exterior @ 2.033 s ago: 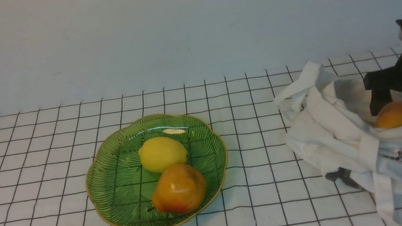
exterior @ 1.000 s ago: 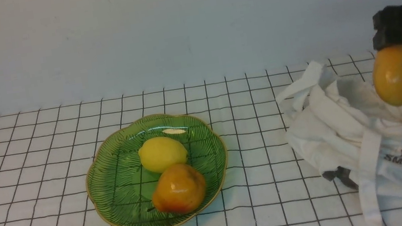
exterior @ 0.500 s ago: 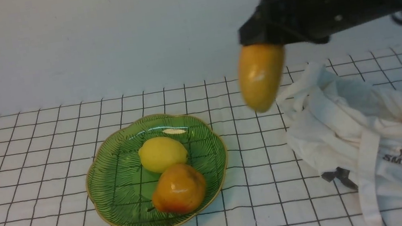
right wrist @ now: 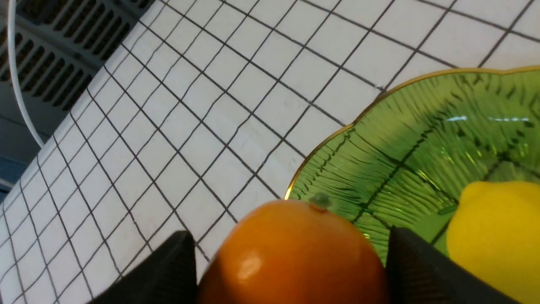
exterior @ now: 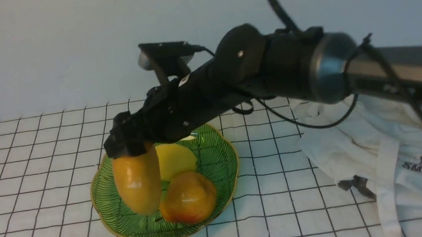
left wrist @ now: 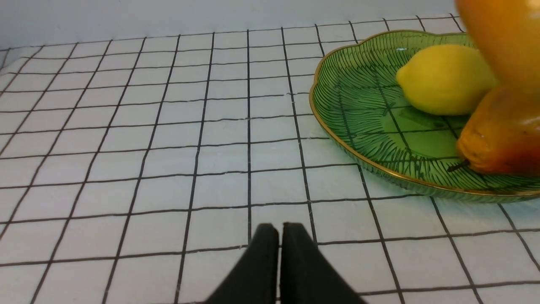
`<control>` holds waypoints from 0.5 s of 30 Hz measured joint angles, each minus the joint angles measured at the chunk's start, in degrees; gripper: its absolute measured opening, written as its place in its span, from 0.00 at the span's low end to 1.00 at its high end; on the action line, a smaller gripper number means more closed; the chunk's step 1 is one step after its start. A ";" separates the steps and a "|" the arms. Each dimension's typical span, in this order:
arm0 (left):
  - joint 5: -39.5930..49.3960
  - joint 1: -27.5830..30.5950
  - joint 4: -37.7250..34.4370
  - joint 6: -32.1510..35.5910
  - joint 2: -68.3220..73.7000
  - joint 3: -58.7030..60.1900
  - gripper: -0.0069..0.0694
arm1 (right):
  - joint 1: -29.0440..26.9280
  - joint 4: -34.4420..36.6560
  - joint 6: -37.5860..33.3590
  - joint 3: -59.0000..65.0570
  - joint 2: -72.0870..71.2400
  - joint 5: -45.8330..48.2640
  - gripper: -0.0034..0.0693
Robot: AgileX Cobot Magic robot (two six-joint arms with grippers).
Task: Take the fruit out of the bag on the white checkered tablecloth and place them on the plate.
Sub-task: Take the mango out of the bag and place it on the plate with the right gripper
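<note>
My right gripper (exterior: 127, 147) is shut on the fruit (exterior: 138, 182), a long orange-yellow mango hanging end down over the left part of the green plate (exterior: 221, 184). In the right wrist view the fruit (right wrist: 291, 257) fills the space between both fingers (right wrist: 415, 270), above the plate's rim (right wrist: 320, 147). The white bag (exterior: 387, 150) lies slumped at the right on the white checkered tablecloth (exterior: 28, 183). My left gripper (left wrist: 279, 230) is shut and empty, low over the cloth left of the plate (left wrist: 358, 139).
A yellow lemon (exterior: 177, 159) and a pear-shaped orange fruit (exterior: 187, 199) lie on the plate, right beside the hanging mango. The right arm (exterior: 270, 67) stretches across the table from the right. A grey wall stands behind.
The right gripper lifted the mango out of the bag and carried it left and down, from above the bag to over the plate. The bag has sagged.
</note>
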 joint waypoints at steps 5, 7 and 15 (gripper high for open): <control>0.00 0.00 0.00 0.00 0.00 0.00 0.08 | 0.53 -0.71 -0.06 -4.30 4.82 -1.09 0.76; 0.00 0.00 0.00 0.00 0.00 0.00 0.08 | 0.53 -0.82 -0.17 -4.80 6.16 -2.39 0.76; 0.00 0.00 0.00 0.00 0.00 0.00 0.08 | 0.53 -3.18 -0.24 -4.99 7.76 -2.97 0.81</control>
